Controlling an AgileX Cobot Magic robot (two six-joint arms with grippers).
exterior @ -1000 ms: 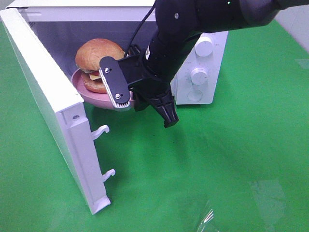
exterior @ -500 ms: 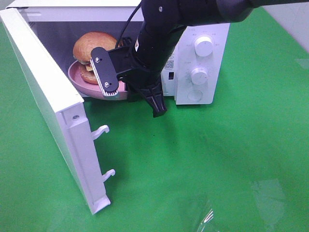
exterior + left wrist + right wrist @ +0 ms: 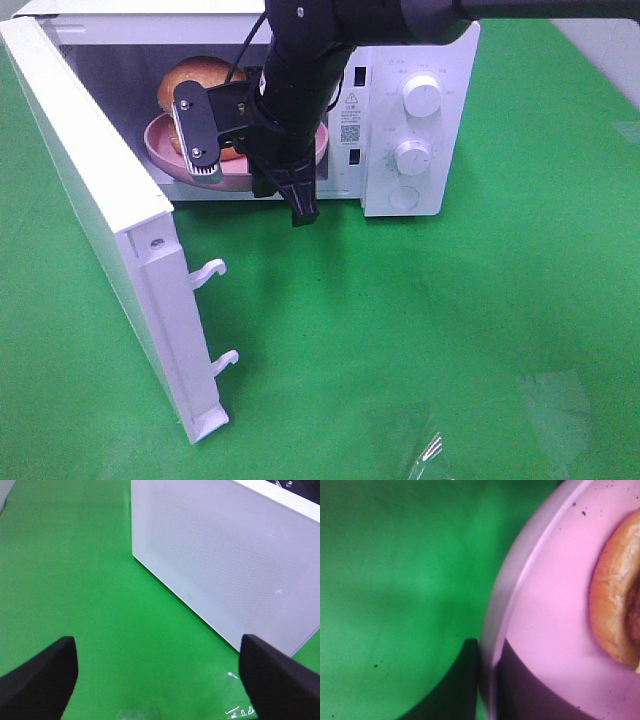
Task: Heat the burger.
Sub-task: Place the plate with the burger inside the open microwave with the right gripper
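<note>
A: Okay, left side first. The left gripper (image 3: pixel 157 655)?
B: Jaws wide apart, nothing between them, hanging over the green table (image 3: pixel 450 330) beside the microwave door (image 3: pixel 90 190). The door is swung open, so the cavity is reachable.
A: Burger?
B: The burger (image 3: pixel 198 80) sits on the pink plate (image 3: pixel 160 140), in the cavity mouth. Set down or not, can't tell.
A: Why grip the plate?
B: Probably to move the food without squashing it. The right gripper (image 3: pixel 487 647) is clamped on the plate's rim.
A: Arm pose?
B: The right arm (image 3: pixel 310 60) reaches in from the upper right, across the middle. Its wrist angles down at the opening, left of the knobs (image 3: pixel 420 97).
</note>
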